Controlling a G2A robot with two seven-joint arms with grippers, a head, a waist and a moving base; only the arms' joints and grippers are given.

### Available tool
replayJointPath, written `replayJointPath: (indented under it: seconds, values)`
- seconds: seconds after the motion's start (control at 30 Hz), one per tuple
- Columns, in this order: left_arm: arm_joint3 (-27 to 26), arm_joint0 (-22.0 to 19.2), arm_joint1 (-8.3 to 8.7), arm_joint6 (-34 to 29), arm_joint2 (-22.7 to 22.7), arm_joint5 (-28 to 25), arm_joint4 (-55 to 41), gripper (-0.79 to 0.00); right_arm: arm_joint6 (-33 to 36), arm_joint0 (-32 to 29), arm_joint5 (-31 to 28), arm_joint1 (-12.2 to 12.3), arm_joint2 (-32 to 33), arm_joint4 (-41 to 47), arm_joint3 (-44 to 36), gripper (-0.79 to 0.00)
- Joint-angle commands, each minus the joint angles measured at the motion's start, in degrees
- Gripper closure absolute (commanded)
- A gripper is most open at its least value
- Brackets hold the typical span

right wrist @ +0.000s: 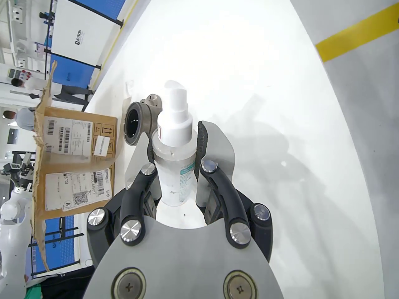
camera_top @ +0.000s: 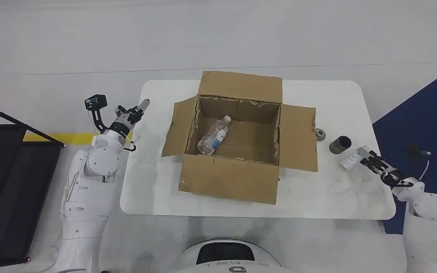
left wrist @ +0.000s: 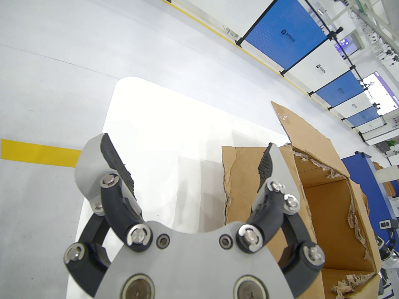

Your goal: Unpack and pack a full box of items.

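An open cardboard box [camera_top: 235,140] stands mid-table with a clear plastic water bottle [camera_top: 214,135] lying inside at its left. My right gripper [right wrist: 174,149] is shut on a small clear pump bottle [right wrist: 175,144] with a white top, low over the table's right end [camera_top: 356,160]. Just beyond it lie a dark cylindrical part [right wrist: 134,123] [camera_top: 339,145] and a small metal fitting [camera_top: 319,134]. My left gripper [left wrist: 190,160] is open and holds nothing, over the table's left edge beside the box's left flap [left wrist: 243,185] [camera_top: 136,109].
The white table [camera_top: 164,184] has bare room along its front and left of the box. All the box's flaps are folded outward. A dark rack [camera_top: 20,184] stands on the floor at the far left. Blue and white partition panels [left wrist: 280,32] line the room behind.
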Motion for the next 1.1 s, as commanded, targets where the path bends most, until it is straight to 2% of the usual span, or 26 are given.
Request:
replayJointPath:
  seconds: [0.0,0.2,0.37,0.47,0.7,0.93,1.07]
  values:
    - [0.0,0.0,0.0,0.0,0.0,0.0,0.0,-0.785,0.2,0.5,1.0,0.0,-1.1,-0.7,-0.1,0.0]
    - [0.0,0.0,0.0,0.0,0.0,0.0,0.0,-0.785,0.3,1.6,2.8,0.2,-3.3,-0.7,0.5,-0.009]
    - [0.0,0.0,0.0,0.0,0.0,0.0,0.0,-0.785,0.3,1.6,3.3,0.5,-3.9,-0.3,0.6,-0.175]
    - [0.0,0.0,0.0,0.0,0.0,0.0,0.0,-0.785,0.1,1.2,3.2,0.6,-4.1,0.3,0.4,-0.24]
    - [0.0,0.0,0.0,0.0,0.0,0.0,0.0,-0.785,-0.4,0.6,3.4,0.9,-4.7,1.4,-0.1,-0.32]
    - [0.0,0.0,0.0,0.0,0.0,0.0,0.0,-0.785,-0.6,0.0,3.2,1.2,-5.2,2.1,-0.9,-0.339]
    - [0.0,0.0,0.0,0.0,0.0,0.0,0.0,-0.785,-1.0,-0.9,3.1,1.4,-4.7,2.8,-1.7,-0.376]
